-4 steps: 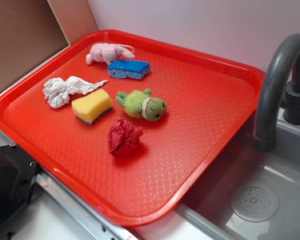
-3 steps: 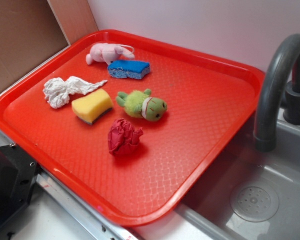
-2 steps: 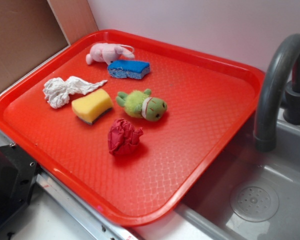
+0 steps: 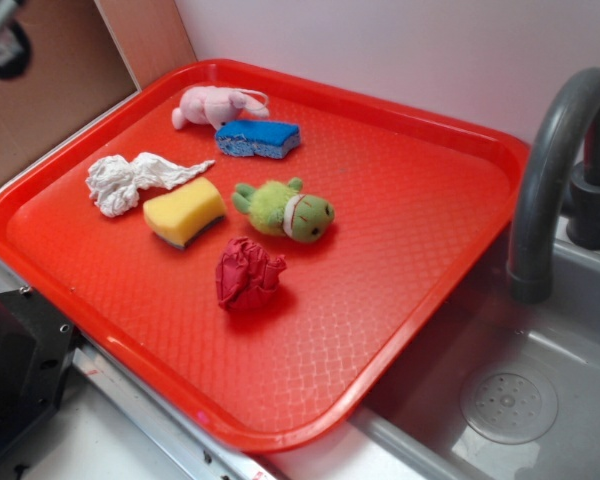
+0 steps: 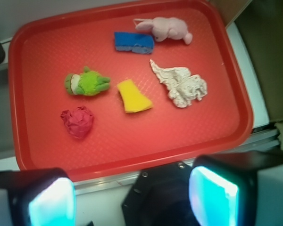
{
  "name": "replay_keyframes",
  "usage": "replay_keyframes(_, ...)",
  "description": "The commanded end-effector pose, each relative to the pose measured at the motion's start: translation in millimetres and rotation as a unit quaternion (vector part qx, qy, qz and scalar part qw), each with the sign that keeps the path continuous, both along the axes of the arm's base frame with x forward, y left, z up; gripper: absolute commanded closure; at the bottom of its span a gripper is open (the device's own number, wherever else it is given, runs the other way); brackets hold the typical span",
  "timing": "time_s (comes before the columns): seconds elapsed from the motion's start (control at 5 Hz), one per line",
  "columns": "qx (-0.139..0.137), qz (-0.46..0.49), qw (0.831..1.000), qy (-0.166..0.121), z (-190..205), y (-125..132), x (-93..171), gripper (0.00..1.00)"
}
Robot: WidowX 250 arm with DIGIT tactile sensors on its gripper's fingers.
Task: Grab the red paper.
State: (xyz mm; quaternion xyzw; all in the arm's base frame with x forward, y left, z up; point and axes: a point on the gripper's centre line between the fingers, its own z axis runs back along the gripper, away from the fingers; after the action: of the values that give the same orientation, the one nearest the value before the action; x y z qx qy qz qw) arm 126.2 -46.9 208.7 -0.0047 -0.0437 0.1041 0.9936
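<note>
The red paper (image 4: 248,273) (image 5: 78,121) is a dark crimson crumpled wad lying on the bright red tray (image 4: 420,260) (image 5: 217,127), just in front of the green plush toy (image 4: 285,209) (image 5: 86,82). My gripper (image 5: 132,195) hangs high above the tray's near edge, open, with nothing between its two teal pads (image 5: 213,195). In the exterior view only a bit of the arm (image 4: 0,35) shows at the top left corner, far from the paper.
On the tray also lie a white paper wad (image 4: 130,180) (image 5: 181,84), a yellow sponge (image 4: 184,211) (image 5: 133,95), a blue sponge (image 4: 259,138) (image 5: 133,42) and a pink plush (image 4: 215,104) (image 5: 166,28). A grey faucet (image 4: 550,170) and sink (image 4: 520,400) stand at the right; a black base (image 5: 160,197) sits below the gripper.
A piece of the arm has come into the exterior view at the top left corner. The objects on the tray have not moved.
</note>
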Motion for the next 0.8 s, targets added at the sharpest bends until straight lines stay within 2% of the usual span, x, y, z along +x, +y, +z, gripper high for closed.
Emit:
replay_keyframes(0.0, -0.052, 0.028, 0.998, 0.001, -50, -40, 33, 0.00)
replay_keyframes(0.2, -0.060, 0.042, 0.997, -0.003, -70, -46, 48, 0.00)
replay_keyframes(0.4, -0.051, 0.051, 0.997, 0.000, -94, -55, 63, 0.00)
replay_keyframes(0.6, -0.056, 0.039, 0.997, 0.027, -123, -60, 75, 0.00)
